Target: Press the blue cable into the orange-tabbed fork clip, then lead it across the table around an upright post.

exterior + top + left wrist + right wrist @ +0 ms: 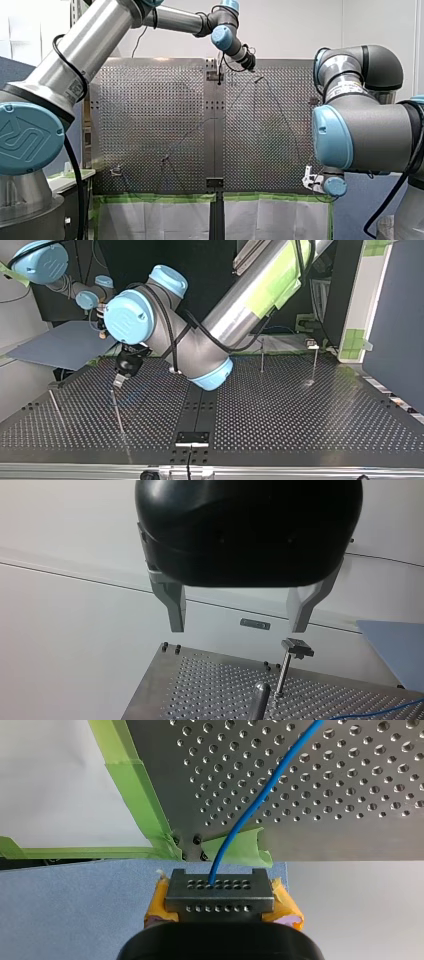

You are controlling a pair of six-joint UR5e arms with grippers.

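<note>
Near edge, front view's four o'clock: my right gripper clamped on the blue cable, yellow pads either side. Cable leading off at one o'clock from the pads over the perforated table. Far side, twelve o'clock: my left gripper spread wide, gripping nothing, upright post just ahead.

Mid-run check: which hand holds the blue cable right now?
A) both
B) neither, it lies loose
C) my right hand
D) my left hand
C: the right wrist view shows the blue cable gripped in my right hand, running out over the table; my left hand is open and empty.
</note>
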